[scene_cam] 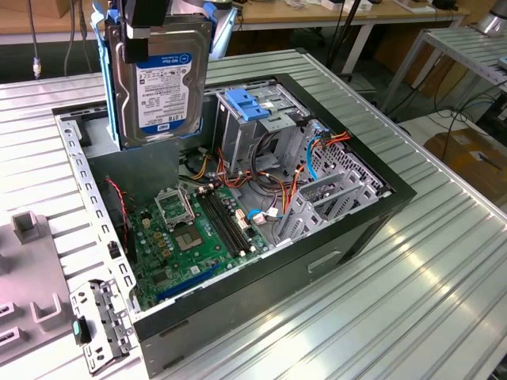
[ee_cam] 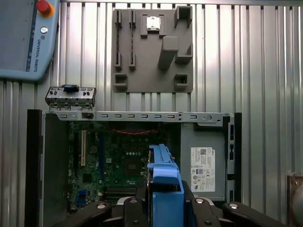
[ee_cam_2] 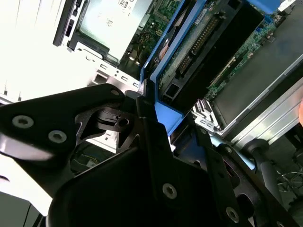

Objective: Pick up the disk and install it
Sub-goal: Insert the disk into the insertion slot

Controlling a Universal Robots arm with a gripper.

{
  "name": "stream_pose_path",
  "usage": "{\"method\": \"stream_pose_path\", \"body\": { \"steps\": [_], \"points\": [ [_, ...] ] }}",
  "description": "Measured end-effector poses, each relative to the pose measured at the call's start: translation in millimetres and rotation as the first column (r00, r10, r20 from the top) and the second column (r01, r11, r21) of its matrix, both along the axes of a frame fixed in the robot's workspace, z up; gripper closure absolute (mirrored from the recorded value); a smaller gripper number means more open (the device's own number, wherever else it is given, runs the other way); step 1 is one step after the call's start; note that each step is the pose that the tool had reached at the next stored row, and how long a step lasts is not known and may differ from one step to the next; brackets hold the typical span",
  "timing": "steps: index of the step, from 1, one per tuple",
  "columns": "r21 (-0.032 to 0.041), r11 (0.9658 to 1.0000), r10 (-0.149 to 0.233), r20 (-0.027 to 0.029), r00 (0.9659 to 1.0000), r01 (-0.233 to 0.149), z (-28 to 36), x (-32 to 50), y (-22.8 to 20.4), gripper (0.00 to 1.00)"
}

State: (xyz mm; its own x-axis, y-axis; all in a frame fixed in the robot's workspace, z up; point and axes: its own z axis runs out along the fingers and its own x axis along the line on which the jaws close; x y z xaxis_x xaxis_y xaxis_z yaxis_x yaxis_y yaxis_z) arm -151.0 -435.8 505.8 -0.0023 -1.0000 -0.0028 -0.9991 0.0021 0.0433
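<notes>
Disk (scene_cam: pixel 165 83): silver-grey drive in a blue carrier, white-and-blue label turned toward the exterior view, standing on edge with its long side vertical. Gripper (scene_cam: pixel 162 24): clamped on the disk's upper end, dark fingers (ee_cam: pixel 135 210) pressed against the two sides of the carrier, as seen in both wrist views. Position: disk held in the air over the open computer case (scene_cam: pixel 238 317), above its far corner toward the exterior view's left, clear of the green motherboard (scene_cam: pixel 186 237) below. Drive cage (scene_cam: pixel 269 134) with blue latch (scene_cam: pixel 247 105): inside the case, to the exterior view's right of the disk, near it but apart. Grey box with white sticker (ee_cam: pixel 203 165): inside the case, beside the carrier's blue edge in the first wrist view. Outside the case: grey fixture plate (ee_cam: pixel 152 49); metal bracket (ee_cam: pixel 70 97) just beside the case rim; pendant with red button (ee_cam: pixel 26 40); all lying on a ribbed metal table (scene_cam: pixel 412 293)
</notes>
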Motion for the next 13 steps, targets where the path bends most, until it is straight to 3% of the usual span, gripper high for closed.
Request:
{"method": "stream_pose_path", "body": {
  "steps": [4, 13],
  "points": [
    [-0.0001, 1.0000, 0.000, 0.0000, 1.0000, 0.000, 0.0, 3.4, -4.6, 0.63],
    [-0.0001, 1.0000, 0.000, -0.0001, 1.0000, 0.000, -0.2, 27.6, -7.5, 0.63]
  ]
}}
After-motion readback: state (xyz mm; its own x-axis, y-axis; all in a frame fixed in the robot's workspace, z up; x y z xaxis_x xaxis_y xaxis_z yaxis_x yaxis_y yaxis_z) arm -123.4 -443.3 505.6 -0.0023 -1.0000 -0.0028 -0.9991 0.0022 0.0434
